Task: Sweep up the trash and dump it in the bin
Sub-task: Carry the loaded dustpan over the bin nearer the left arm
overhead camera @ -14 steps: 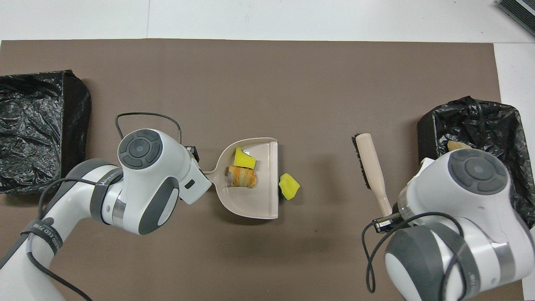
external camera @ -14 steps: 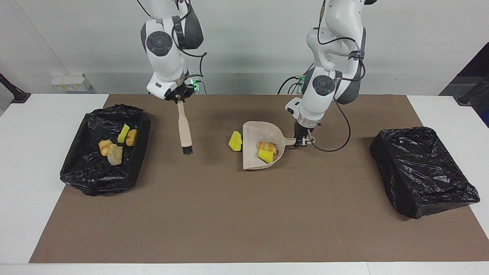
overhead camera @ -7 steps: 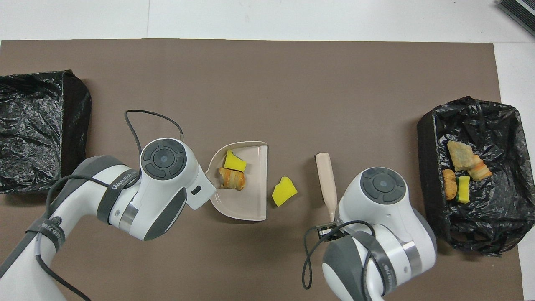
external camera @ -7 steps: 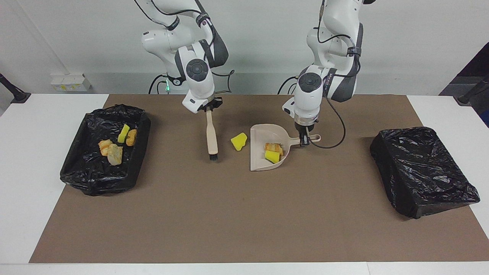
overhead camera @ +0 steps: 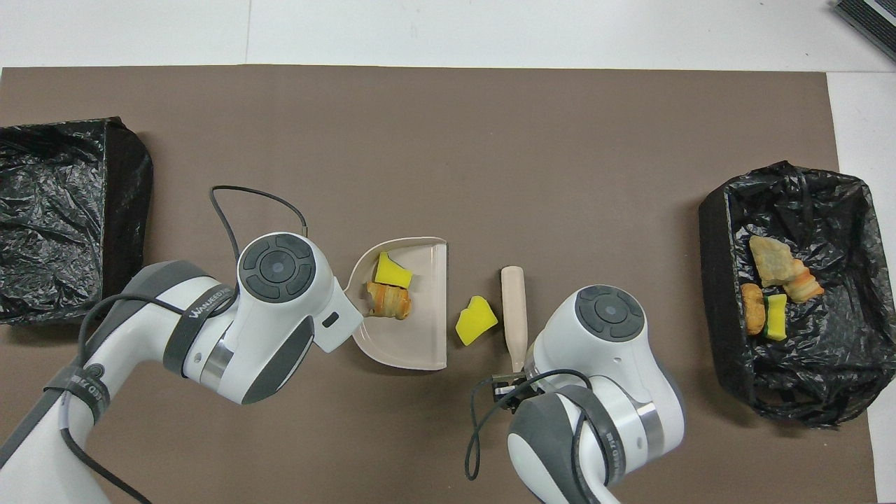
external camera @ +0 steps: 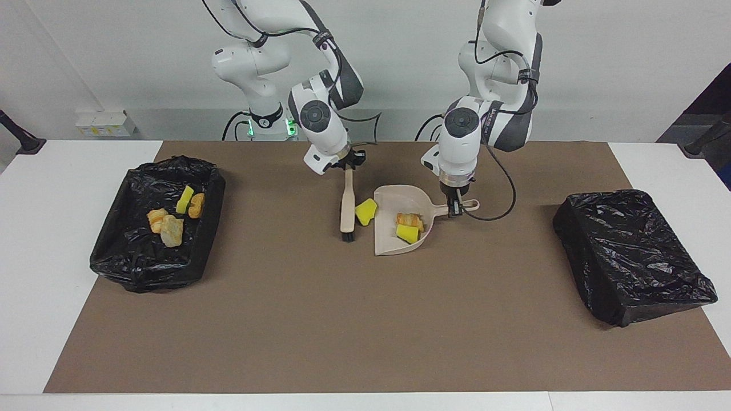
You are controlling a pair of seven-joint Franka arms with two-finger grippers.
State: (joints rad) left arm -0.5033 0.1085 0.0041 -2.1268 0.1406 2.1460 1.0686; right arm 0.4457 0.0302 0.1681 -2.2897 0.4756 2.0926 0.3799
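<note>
Right gripper (external camera: 348, 165): clamped on the handle of a beige brush (external camera: 347, 202), bristles down on the brown mat (external camera: 365, 319), just beside a loose yellow sponge chunk (external camera: 365, 210) at the dustpan's open edge. Left gripper (external camera: 455, 210): clamped on the handle of the beige dustpan (external camera: 394, 240), which holds a yellow sponge piece (external camera: 408, 233) and a bread-like piece (external camera: 410, 219). Black-lined bin (external camera: 131, 268) at the right arm's end: holds more scraps (external camera: 170, 216); a second black-lined bin (external camera: 631, 254) sits at the left arm's end.

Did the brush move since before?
Yes. The brush, held by the right gripper, has swept away from the bin with trash toward the dustpan, reaching the loose yellow sponge.
</note>
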